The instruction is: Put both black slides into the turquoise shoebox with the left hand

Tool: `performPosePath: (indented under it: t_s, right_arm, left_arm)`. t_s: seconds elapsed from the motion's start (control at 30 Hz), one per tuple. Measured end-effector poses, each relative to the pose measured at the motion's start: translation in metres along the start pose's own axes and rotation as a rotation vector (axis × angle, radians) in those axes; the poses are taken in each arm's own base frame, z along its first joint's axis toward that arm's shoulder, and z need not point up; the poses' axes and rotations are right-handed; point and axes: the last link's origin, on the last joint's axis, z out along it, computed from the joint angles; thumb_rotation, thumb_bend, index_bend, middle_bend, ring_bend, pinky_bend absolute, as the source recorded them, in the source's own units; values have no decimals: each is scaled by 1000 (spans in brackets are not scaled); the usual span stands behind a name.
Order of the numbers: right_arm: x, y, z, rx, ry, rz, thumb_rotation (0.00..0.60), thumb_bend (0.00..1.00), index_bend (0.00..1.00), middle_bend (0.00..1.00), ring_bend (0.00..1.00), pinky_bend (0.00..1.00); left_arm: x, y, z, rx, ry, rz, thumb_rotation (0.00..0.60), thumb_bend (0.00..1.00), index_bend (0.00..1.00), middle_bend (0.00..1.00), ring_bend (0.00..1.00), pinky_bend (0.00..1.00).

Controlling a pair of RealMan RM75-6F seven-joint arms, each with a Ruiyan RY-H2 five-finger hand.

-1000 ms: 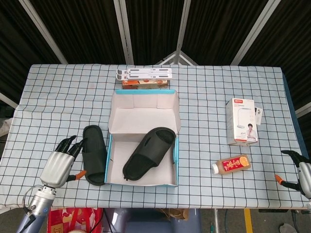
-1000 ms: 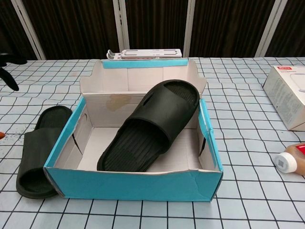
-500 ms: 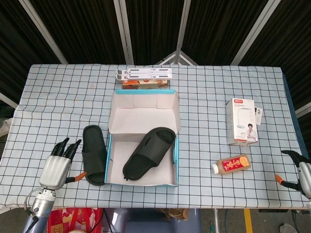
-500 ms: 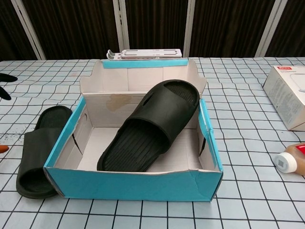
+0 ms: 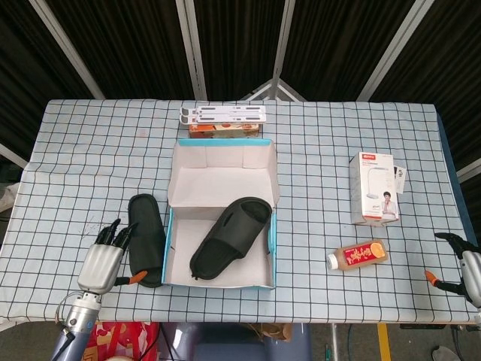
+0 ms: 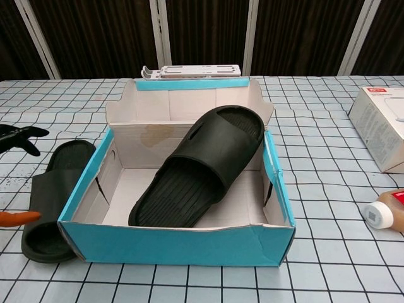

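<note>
One black slide lies diagonally inside the turquoise shoebox, its toe end propped on the right wall. The second black slide lies flat on the checked cloth just left of the box. My left hand hovers at that slide's left side, fingers spread and holding nothing; the chest view shows only its dark fingertips and an orange thumb tip. My right hand sits at the table's right edge, away from everything, its fingers partly out of frame.
A white stand on an orange box sits behind the shoebox. A white product box stands at the right, with a small orange bottle lying in front of it. The box's lid flap stands open at the back.
My left hand came down and slightly right toward the loose slide. Both slides, the box and the right hand stayed put.
</note>
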Motion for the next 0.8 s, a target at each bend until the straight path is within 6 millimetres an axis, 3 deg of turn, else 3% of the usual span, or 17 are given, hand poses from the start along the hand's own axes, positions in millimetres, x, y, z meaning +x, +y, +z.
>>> performPosePath:
  t_s: [0.8]
  right_arm:
    - [-1,-1,1,11,-7,6,600,234,259,252,267,273]
  left_arm:
    - [-27,0,10,-12,-30,62,379,77,0,189,40,157]
